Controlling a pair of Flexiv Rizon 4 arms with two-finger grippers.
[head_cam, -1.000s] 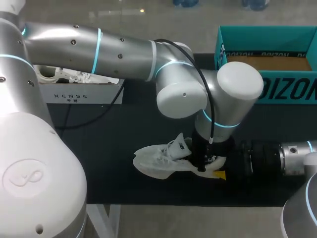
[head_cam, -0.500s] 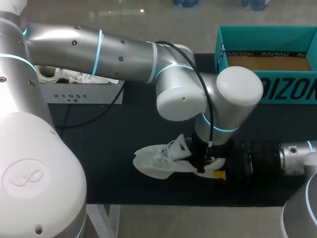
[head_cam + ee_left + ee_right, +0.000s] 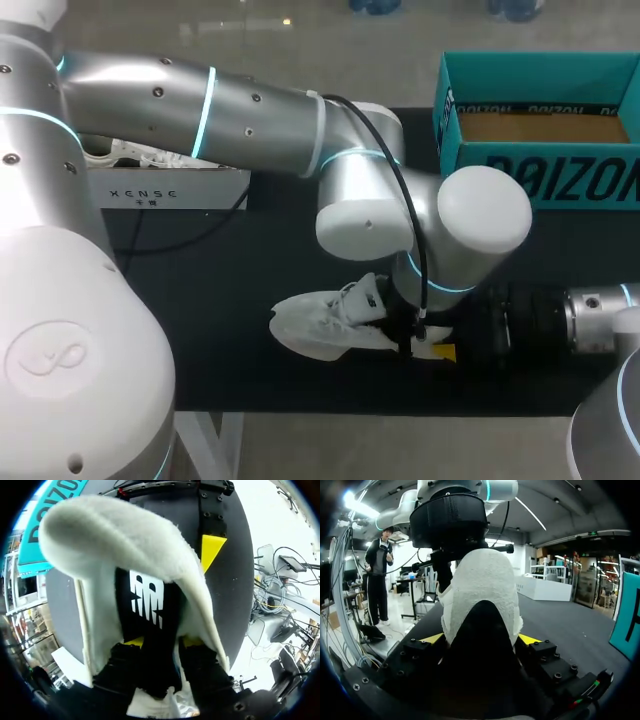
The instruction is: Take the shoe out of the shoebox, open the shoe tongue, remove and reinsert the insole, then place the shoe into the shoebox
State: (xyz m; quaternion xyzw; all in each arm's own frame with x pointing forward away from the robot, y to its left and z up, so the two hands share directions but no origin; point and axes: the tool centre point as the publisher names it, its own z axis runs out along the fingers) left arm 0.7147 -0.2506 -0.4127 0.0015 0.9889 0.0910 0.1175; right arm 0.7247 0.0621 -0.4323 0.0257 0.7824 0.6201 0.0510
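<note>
**Shoe held at the heel on the counter, outside the shoebox**

Head view: The white shoe is seen lying on the dark counter, toe towards the left, well apart from the teal shoebox at the far right corner. The shoebox is seen open, with only its brown floor showing. The left arm is brought in from the left and bent down over the heel end, where the left claw is set. The right claw is laid in low from the right, against the same heel. A white box is seen at the far left.

Left wrist view: The pale, fuzzy collar of the shoe is seen close up, and the black insole, marked in white, is seen inside it. The left claw is placed in the mouth of the shoe. How far it is open, and whether anything is gripped, cannot be told. Beyond the heel, one yellow fingertip of the other arm is seen on the counter.

Right wrist view: The heel of the shoe is seen upright within the right claw. The claw is spread wide, and its yellow fingertips are pressed to the heel from both sides, so the shoe is gripped. The left arm's black wrist is seen above the shoe.
</note>
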